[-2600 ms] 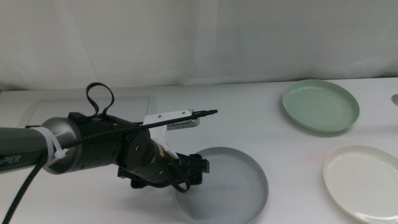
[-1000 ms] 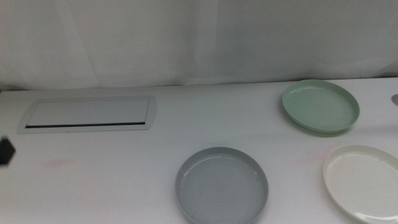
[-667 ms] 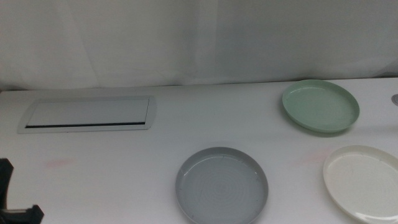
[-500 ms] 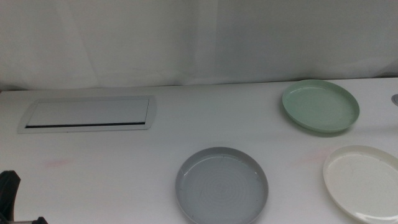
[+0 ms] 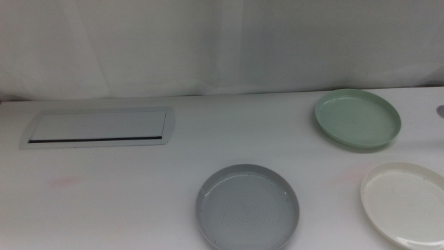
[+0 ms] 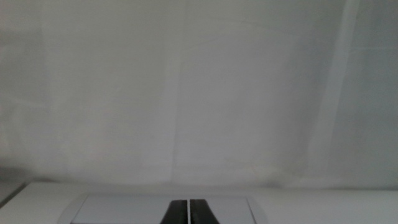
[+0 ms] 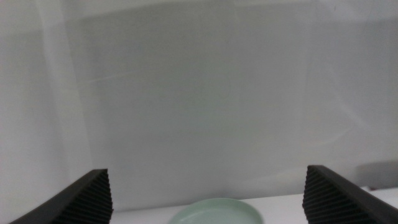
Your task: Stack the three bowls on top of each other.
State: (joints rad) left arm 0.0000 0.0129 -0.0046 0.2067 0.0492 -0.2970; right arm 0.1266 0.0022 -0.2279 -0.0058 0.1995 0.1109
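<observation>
Three bowls lie apart on the white table in the middle view. The grey bowl (image 5: 248, 206) is at the front centre. The pale mint green bowl (image 5: 357, 117) is at the back right. The speckled off-white bowl (image 5: 406, 203) is at the front right, cut by the picture's edge. Neither arm shows in the middle view. My left gripper (image 6: 188, 211) is shut and empty, facing the back curtain. My right gripper (image 7: 208, 199) is open wide and empty, with the mint green bowl's rim (image 7: 216, 211) beyond it.
A flat white rectangular panel with a dark slot (image 5: 99, 127) lies at the back left; its edge shows in the left wrist view (image 6: 124, 208). A white curtain closes off the back of the table. A small dark object (image 5: 440, 110) sits at the right edge.
My left arm was over the grey bowl 2.6 s ago, then drew back to the front left corner and left the middle view. The bowls have not moved.
</observation>
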